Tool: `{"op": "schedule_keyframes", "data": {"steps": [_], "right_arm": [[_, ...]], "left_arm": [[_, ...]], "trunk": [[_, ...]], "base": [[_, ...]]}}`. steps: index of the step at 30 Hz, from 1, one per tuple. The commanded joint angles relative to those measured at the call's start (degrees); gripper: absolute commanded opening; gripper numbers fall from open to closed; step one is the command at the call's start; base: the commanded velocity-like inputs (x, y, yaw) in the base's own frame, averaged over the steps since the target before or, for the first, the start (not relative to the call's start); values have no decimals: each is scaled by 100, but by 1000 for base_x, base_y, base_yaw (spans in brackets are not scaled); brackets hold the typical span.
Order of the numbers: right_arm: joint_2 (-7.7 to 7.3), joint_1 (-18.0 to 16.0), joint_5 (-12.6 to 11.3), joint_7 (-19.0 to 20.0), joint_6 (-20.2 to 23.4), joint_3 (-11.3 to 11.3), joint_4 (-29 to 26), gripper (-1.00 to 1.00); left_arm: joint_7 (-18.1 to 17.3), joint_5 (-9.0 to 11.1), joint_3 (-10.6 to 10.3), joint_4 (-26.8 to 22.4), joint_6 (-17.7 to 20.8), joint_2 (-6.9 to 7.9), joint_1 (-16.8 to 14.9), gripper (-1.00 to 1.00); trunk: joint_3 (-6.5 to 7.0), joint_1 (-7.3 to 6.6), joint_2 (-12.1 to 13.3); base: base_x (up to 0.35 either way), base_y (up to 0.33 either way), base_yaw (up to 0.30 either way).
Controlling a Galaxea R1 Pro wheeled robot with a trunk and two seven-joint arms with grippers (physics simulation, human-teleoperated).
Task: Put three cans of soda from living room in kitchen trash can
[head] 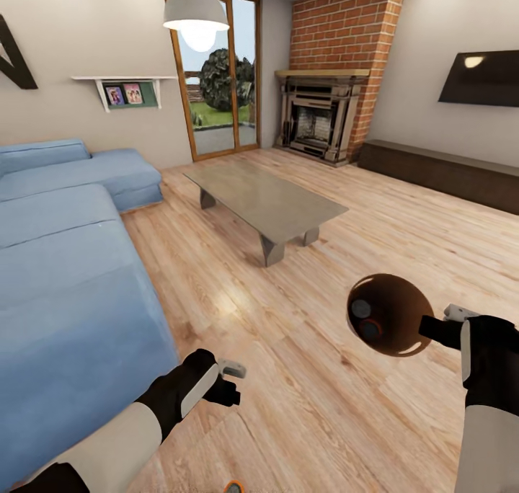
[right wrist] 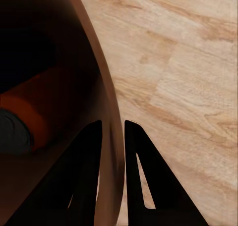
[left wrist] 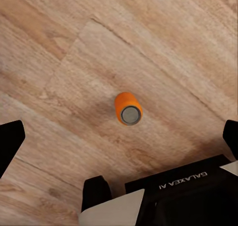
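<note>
right wrist view: right gripper (right wrist: 113, 151) pinches the trash can (head: 389, 314) rim, carrying two cans inside; left gripper (left wrist: 119, 137), fingers spread, hangs over the third can (left wrist: 128, 108) on the floor (head: 346, 421), likely to grab it

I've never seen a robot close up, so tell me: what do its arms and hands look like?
Each arm has a white, smooth, rounded forearm shell running into a glossy black wrist. The left hand ends in a small grey-white tip; the right hand is black with a pale grey tip. From the wrist cameras, the fingers are black tapering blades, and a black plate carries white "GALAXEA AI" lettering.
</note>
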Motion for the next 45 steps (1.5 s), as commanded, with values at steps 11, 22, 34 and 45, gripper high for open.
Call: {"op": "schedule_keyframes", "data": {"steps": [11,22,34,45], "right_arm": [[-135,-4,-109,25,7,-9,50,-100],[-460,0,-123,33,7,-10,464,-100],[-478,-4,-132,33,7,-19,496,-100],[-470,-4,-132,33,7,-14,490,-100]], "left_arm": [[-7,46,8,-4,-23,-142,-3,100],[-8,45,9,-6,-27,-164,-3,100],[0,38,7,-6,-27,-165,-3,100],[-22,46,9,15,-39,-162,4,100]], "trunk": [[-284,242,-443],[-539,483,-885],[-842,747,-1366],[-1138,988,-1807]], "base": [[0,0,107],[0,0,-171],[0,0,-198],[0,0,-100]]}}
